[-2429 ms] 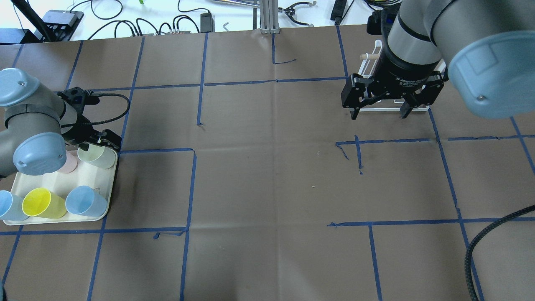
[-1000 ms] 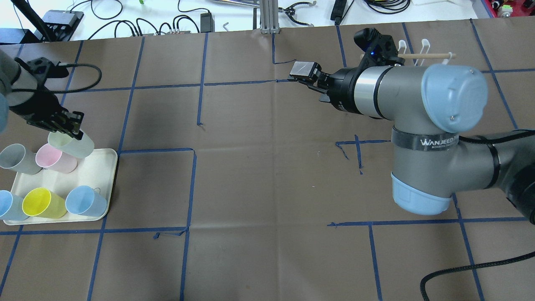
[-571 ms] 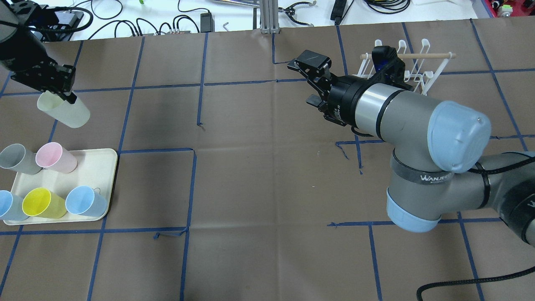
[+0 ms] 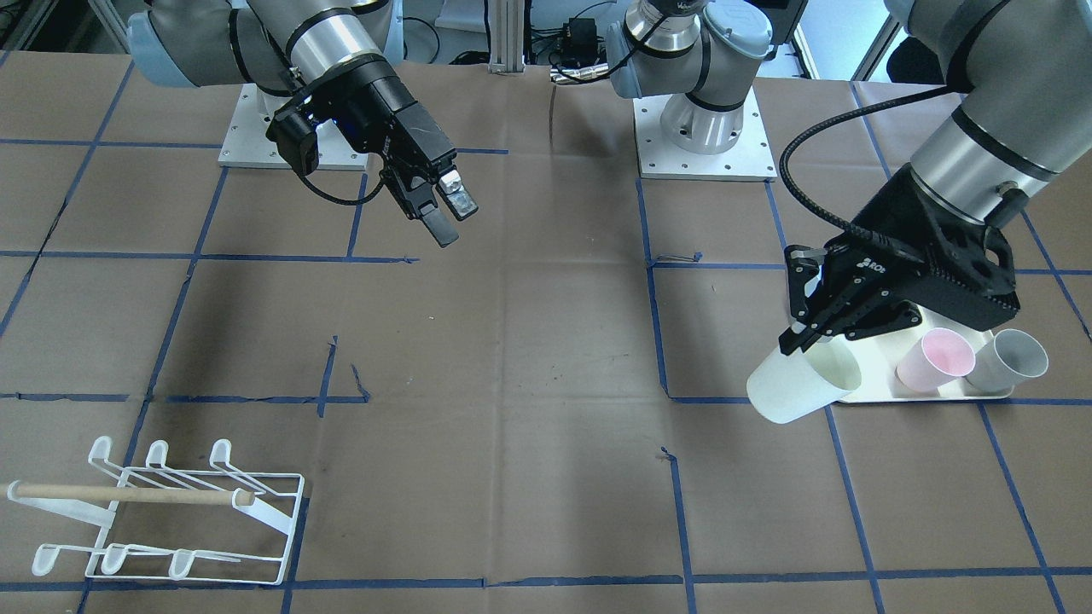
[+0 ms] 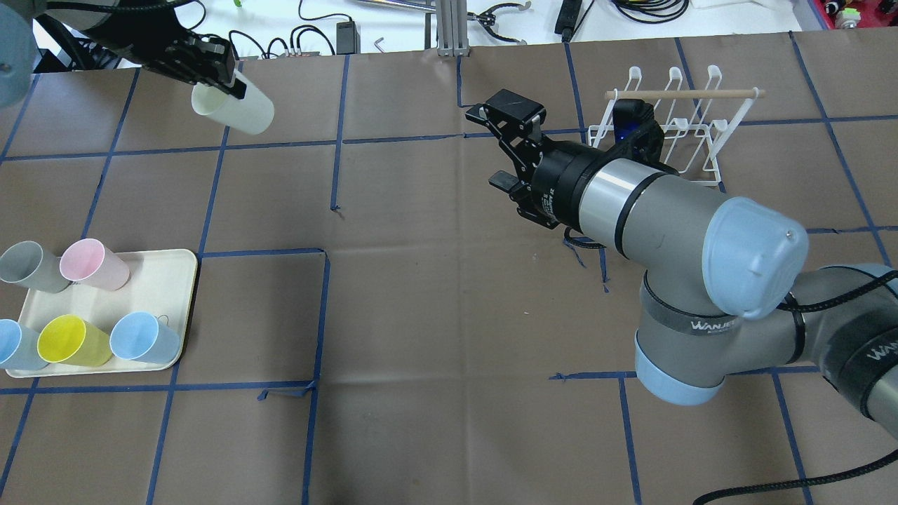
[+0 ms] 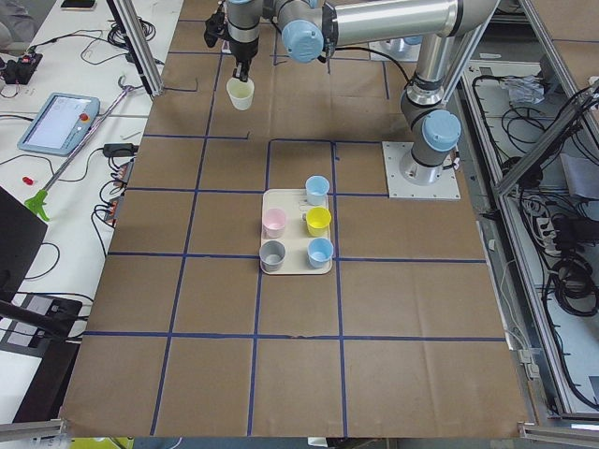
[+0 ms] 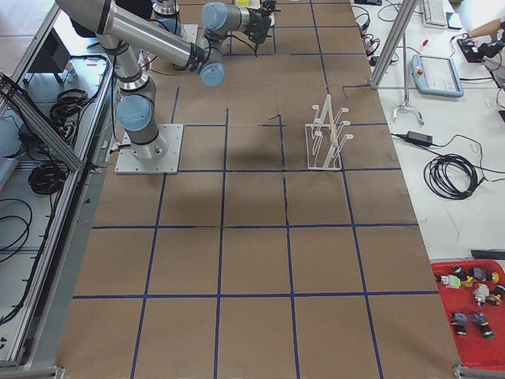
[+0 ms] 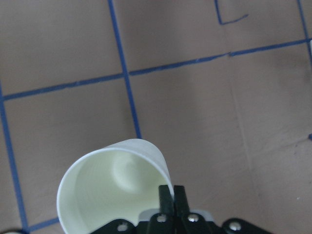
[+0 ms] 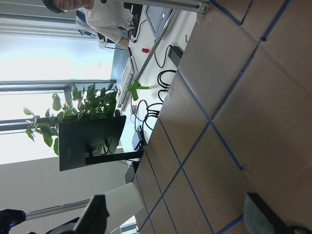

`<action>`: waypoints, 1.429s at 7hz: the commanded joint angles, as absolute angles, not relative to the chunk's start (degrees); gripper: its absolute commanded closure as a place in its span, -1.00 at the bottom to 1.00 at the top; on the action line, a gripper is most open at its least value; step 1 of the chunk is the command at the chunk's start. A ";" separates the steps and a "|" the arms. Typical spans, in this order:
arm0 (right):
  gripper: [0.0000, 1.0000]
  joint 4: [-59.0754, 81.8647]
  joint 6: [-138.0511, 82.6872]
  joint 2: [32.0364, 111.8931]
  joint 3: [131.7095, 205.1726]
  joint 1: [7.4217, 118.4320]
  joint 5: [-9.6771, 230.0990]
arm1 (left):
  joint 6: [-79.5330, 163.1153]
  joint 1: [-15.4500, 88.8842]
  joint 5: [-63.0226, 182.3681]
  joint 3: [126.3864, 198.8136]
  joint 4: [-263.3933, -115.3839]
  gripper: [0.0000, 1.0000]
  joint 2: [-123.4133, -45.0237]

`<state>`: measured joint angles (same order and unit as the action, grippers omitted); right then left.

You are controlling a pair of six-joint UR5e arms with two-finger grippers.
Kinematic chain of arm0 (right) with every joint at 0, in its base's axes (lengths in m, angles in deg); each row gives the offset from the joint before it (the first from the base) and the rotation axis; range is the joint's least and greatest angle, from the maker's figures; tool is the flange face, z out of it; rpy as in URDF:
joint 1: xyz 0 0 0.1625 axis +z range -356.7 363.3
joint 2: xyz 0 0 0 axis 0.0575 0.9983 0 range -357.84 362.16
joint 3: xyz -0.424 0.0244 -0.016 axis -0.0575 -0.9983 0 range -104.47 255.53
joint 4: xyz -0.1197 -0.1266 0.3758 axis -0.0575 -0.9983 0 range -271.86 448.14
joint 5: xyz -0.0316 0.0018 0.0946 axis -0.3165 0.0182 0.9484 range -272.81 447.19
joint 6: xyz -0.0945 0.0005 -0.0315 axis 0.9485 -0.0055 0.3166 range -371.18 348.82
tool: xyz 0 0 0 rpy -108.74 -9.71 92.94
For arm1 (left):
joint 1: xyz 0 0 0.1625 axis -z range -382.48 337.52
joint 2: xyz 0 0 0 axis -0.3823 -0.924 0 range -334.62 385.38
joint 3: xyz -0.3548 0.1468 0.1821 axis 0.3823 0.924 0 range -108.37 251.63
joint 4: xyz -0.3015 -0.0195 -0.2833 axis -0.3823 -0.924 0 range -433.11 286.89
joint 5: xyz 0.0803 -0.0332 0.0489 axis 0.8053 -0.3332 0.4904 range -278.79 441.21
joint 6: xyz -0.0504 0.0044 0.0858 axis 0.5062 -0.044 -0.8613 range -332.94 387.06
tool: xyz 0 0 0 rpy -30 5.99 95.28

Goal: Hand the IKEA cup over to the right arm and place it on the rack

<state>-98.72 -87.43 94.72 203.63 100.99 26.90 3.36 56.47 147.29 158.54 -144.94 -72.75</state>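
Observation:
My left gripper point(image 5: 228, 83) is shut on the rim of a pale green cup point(image 5: 238, 109) and holds it tilted in the air over the far left of the table. The left wrist view shows the fingers point(image 8: 171, 195) pinching the cup's point(image 8: 107, 190) rim. My right gripper point(image 5: 504, 145) is open and empty near the table's middle, turned on its side and facing left toward the cup, a wide gap away. The white wire rack point(image 5: 684, 93) with its wooden dowel stands empty behind the right arm, at the far right. In the front view the rack point(image 4: 128, 494) is at the lower left.
A cream tray point(image 5: 179, 280) at the near left holds a grey cup point(image 5: 28, 266), a pink cup point(image 5: 91, 263), a yellow cup point(image 5: 70, 340) and two blue cups point(image 5: 144, 338). Cables and tools lie beyond the table's far edge. Blue tape lines cross the brown table cover.
The left gripper lifted the pale green cup off the tray and carried it up, away and to the right. The right arm swung from the rack toward the middle, gripper turned sideways and open.

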 commanded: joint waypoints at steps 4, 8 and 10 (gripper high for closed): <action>-0.99 -109.83 -95.55 94.27 210.76 101.03 26.11 | 2.89 56.71 116.14 183.38 -90.60 0.93 -69.37; -1.00 -111.81 -95.56 91.65 212.20 100.68 24.10 | 3.77 56.62 105.91 200.01 -64.55 0.92 -70.94; -0.99 -111.81 -100.17 88.91 212.03 100.94 24.08 | 3.59 56.97 102.16 205.02 -58.89 0.91 -71.57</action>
<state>-111.79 -96.94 90.24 212.08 100.81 24.26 3.66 56.79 104.97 202.08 -62.26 -71.28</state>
